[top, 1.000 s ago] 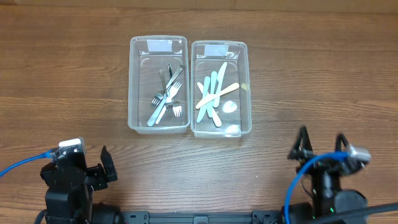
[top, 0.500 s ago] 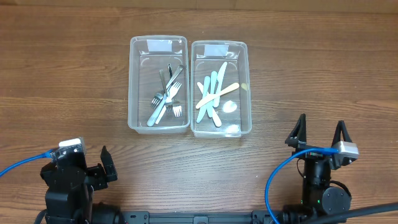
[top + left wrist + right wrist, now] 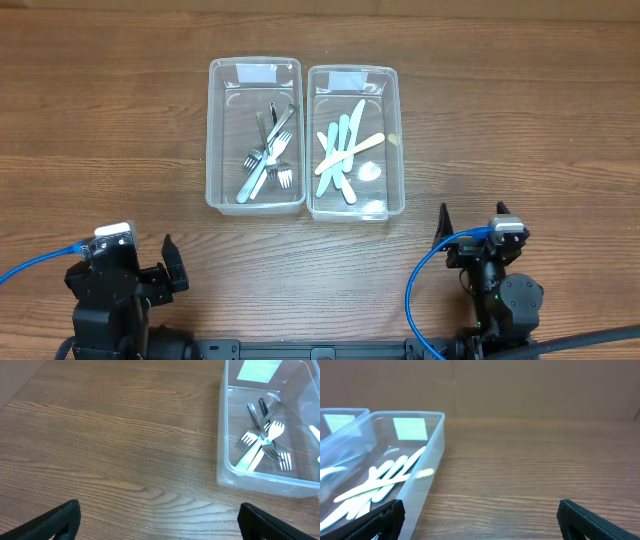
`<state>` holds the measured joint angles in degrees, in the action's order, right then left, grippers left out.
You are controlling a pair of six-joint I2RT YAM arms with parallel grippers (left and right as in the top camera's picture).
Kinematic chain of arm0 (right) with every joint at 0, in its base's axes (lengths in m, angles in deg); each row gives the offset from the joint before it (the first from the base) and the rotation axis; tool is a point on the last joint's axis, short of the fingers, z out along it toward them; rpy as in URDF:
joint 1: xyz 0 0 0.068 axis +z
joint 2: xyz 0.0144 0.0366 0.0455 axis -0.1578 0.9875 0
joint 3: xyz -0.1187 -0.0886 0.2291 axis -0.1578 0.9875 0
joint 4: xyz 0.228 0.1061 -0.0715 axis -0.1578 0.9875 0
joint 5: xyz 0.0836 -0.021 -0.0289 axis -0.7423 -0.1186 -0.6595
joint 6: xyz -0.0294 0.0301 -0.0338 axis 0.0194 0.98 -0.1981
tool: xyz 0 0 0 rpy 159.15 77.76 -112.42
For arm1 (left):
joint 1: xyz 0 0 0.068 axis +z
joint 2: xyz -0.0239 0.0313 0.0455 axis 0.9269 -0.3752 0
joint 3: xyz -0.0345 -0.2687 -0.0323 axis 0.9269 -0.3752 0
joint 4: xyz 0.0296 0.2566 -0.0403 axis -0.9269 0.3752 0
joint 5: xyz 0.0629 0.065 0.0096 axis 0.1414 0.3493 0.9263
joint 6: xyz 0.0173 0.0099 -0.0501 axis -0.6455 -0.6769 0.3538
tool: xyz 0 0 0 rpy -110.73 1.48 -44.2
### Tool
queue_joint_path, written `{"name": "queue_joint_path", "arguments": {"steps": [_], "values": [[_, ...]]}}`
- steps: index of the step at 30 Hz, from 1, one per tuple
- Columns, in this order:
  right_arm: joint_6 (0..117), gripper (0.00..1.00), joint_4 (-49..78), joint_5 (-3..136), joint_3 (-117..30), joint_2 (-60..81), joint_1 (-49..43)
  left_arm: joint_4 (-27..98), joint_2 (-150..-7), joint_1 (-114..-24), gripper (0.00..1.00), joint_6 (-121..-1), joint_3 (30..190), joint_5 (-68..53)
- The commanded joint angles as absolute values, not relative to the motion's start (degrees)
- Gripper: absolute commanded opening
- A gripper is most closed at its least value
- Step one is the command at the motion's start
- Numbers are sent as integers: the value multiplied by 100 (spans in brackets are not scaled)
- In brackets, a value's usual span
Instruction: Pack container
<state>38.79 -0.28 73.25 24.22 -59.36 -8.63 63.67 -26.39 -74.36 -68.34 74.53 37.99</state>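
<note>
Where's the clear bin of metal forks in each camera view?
Overhead: fork bin upper centre, left of the second bin.
Left wrist: fork bin on the right side.
Right wrist: fork bin at the far left edge, partly cut off.
Shared landmark: its white label.

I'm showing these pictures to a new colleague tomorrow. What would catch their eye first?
Two clear bins sit side by side at the far middle of the table: the left bin holds a heap of metal forks, the right bin pale flat utensils lying crossed. Near the front edge, the left gripper and right gripper both stand open and empty, apart from the bins.
</note>
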Motion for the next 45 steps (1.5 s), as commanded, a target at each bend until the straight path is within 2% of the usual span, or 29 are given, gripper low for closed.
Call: {"name": "queue_joint_path", "arguments": {"steps": [1, 35, 37, 40, 45], "values": [[3833, 100, -50, 7205, 2453, -6004, -933, 6363, -2609, -7475, 100, -6712, 7422, 3873], [3835, 100, -61, 7205, 2453, -6004, -948, 6380, -2510, -7329, 100, -6719, 7422, 3876], [3835, 100, -58, 7205, 2453, -6004, -948, 6389, -2261, -7158, 100, -6747, 7420, 3644], [3835, 100, -61, 7202, 2453, -6004, -948, 6196, -1695, -6964, 100, -7400, 7307, 2909], [3835, 100, -61, 7205, 2453, -6004, -948, 5064, -1092, -6728, 100, -7975, 6581, 2402]]}}
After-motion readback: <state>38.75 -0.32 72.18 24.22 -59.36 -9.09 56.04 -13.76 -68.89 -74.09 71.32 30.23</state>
